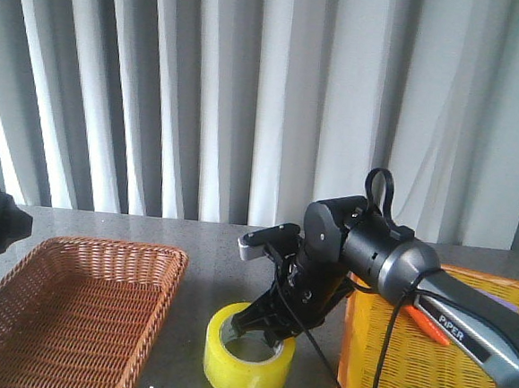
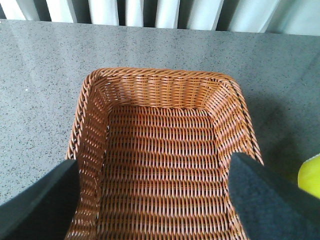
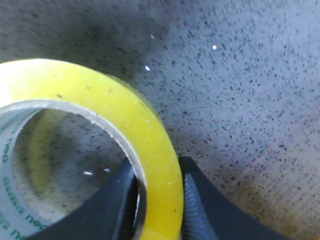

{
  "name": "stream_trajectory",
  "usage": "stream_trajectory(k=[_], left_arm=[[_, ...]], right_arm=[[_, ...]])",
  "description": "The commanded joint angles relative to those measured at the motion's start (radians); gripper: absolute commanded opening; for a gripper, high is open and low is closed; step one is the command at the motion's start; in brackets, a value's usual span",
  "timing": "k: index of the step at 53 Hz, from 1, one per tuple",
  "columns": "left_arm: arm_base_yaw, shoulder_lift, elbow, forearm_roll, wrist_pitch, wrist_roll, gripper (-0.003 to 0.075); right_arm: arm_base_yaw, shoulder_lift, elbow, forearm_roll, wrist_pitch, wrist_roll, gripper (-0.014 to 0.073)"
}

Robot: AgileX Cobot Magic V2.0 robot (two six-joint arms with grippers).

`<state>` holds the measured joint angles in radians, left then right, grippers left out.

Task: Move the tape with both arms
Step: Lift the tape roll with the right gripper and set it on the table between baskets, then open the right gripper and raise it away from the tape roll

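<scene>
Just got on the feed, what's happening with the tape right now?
The right gripper is down on the tape, which is held just above the grey table between the brown basket and the yellow basket. Its fingers straddle the roll's wall, one inside the core and one outside, apparently clamped. The left gripper is open, above the brown basket, which holds nothing visible.

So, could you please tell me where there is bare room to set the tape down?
The brown wicker basket holds nothing in view, and bare grey tabletop lies between it and the tape. It is crowded on the right: the right end effector pinches the roll's wall close beside the yellow basket, which already holds items.
</scene>
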<state>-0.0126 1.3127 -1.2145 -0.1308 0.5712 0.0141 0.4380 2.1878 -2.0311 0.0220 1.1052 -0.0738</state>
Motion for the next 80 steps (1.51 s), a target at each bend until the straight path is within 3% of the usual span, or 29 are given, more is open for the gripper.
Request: stream_trajectory(k=[1, 14, 36, 57, 80], left_arm=[[-0.009, -0.026, -0.035, -0.01, -0.054, -0.002, 0.0591], [-0.009, -0.026, -0.035, -0.01, -0.054, -0.002, 0.0591], [-0.009, -0.026, -0.035, -0.011, -0.052, -0.002, 0.0591], [-0.009, -0.026, -0.035, -0.012, -0.05, -0.002, 0.0591], [-0.009, -0.026, -0.035, -0.012, -0.033, -0.002, 0.0591]], right_arm=[[-0.006, -0.054, -0.032, -0.012, -0.041, 0.012, 0.0113], [-0.006, -0.033, -0.031, -0.031, -0.032, 0.014, 0.0166], [-0.008, -0.03, -0.031, -0.022, 0.024, 0.017, 0.0444], [-0.008, -0.074, -0.031, -0.034, 0.022, 0.016, 0.0448], [-0.038, -0.343, -0.079, -0.15, -0.045, 0.03, 0.0435]])
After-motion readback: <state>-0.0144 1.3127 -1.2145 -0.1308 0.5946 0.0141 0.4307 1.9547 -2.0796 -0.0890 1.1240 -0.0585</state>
